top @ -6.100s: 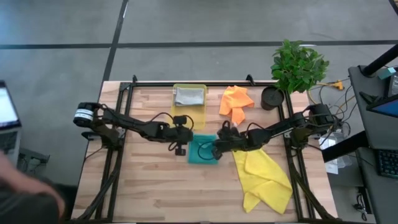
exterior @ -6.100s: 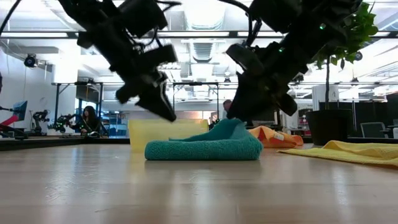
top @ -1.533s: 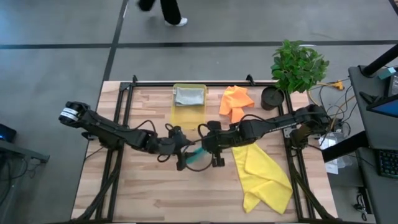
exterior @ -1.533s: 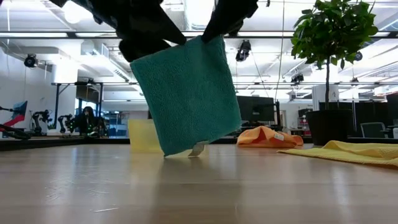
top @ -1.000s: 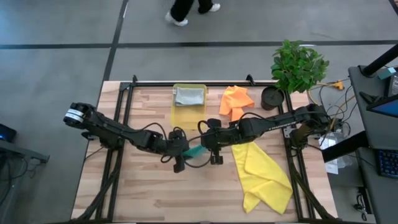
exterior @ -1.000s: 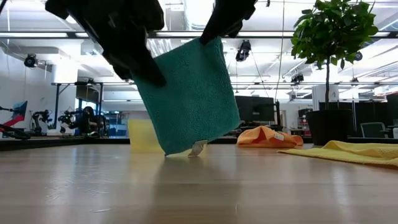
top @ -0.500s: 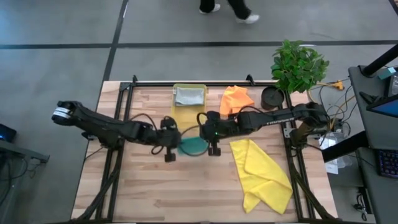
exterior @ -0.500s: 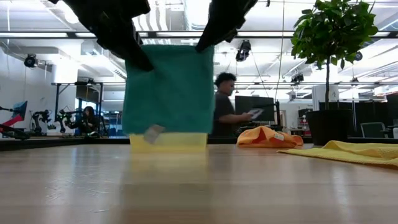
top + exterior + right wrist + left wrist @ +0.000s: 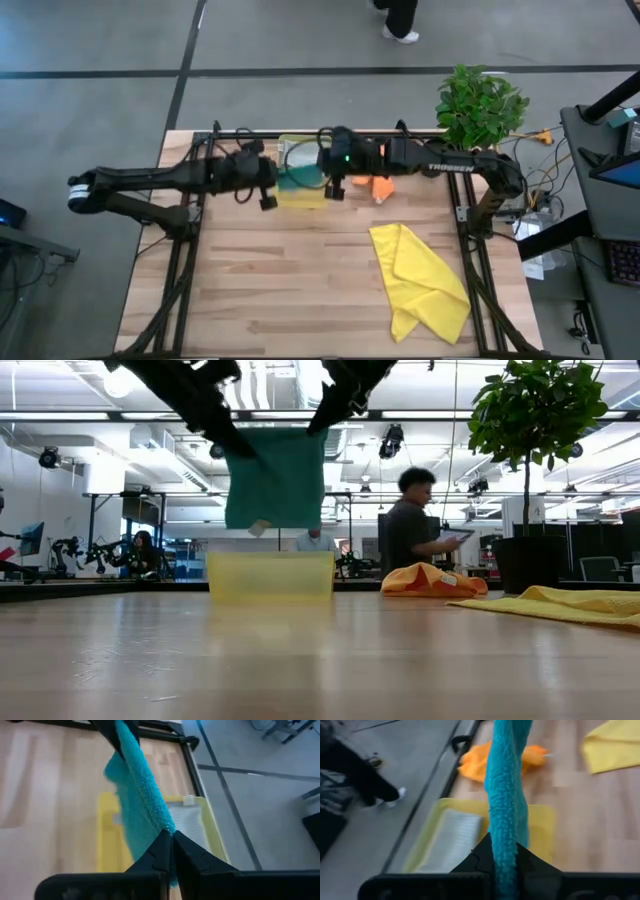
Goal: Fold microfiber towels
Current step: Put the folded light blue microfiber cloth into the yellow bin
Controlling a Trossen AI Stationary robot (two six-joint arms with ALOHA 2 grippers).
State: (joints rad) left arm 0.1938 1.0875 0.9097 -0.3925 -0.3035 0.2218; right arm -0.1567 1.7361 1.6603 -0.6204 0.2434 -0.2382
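Stowing step, by the look of it: folded teal towel slung between both arms and hanging clear above the yellow tray at the far edge of the table, light grey towel already lying inside. Left end effector clamped shut on one top corner, right end effector pinched shut on the other, cloth stretched between. Next move likely calls for lowering both together and letting go evenly onto the grey one; orange towel and yellow towel not yet folded.
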